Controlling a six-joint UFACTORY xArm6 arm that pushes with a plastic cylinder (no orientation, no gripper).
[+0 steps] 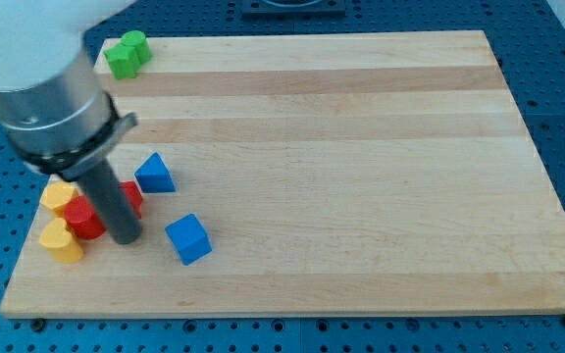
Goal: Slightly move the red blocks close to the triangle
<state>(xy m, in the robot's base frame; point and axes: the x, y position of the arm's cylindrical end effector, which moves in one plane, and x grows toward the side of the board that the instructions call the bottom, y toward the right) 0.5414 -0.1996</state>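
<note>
Down at the view's lower left, most of the blocks sit in a loose cluster on the wooden table (361, 147). The arm (37, 78) comes in from the view's top left, a broad grey cylinder narrowing to a dark rod. No hand on this arm, so nothing to spread or pinch; it ends in the rod only. My tip (127, 238) rests on the board at the cluster's right edge.

Red block (83, 220), chunky, shape not clear: just left of the tip, touching or nearly so. A second red block (130, 196) shows as a sliver behind the rod, mostly hidden.

Blue triangle (154, 174): just up and right of the rod, near the hidden red piece; cannot tell if they touch.

Blue cube (187, 239): right of the tip, a small gap between.

Yellow block (57, 196), rounded: upper left of the red one, seemingly against it. Another yellow block (62, 241), heart-like: lower left, near the table's left edge.

Two green blocks, a star and a round one: together at the top left corner, well apart from the rest.
</note>
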